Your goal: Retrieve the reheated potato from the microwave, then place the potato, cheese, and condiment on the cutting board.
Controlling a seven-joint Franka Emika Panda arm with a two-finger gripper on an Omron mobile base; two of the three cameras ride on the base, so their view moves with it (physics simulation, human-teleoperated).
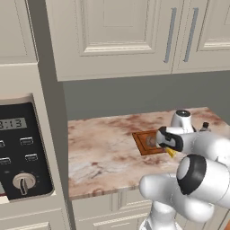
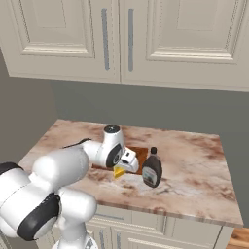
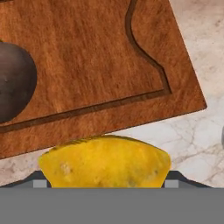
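My gripper (image 3: pixel 105 181) is shut on the yellow cheese (image 3: pixel 105 162), whose wedge spans the gap between both fingertips. The cheese (image 2: pixel 119 171) hangs just off the near edge of the reddish-brown cutting board (image 3: pixel 100 57), over the marble. A brown potato (image 3: pixel 13 85) lies on the board at the left of the hand view. To the right of the gripper (image 2: pixel 122 167) and beside the board (image 2: pixel 140 154) stands the dark condiment (image 2: pixel 152 169) bottle. Far left of the counter, the microwave (image 1: pixel 20 152) shows its black control panel. Seen from the left base, the gripper (image 1: pixel 170 149) and cheese (image 1: pixel 171 153) are at the board's (image 1: pixel 146 140) right end.
The marble counter (image 1: pixel 103 152) ends at a front edge above the drawers. A tall beige column holding the microwave bounds it on the left. Wall cabinets (image 2: pixel 121 39) hang overhead. Bare marble lies right of the bottle (image 2: pixel 194 165).
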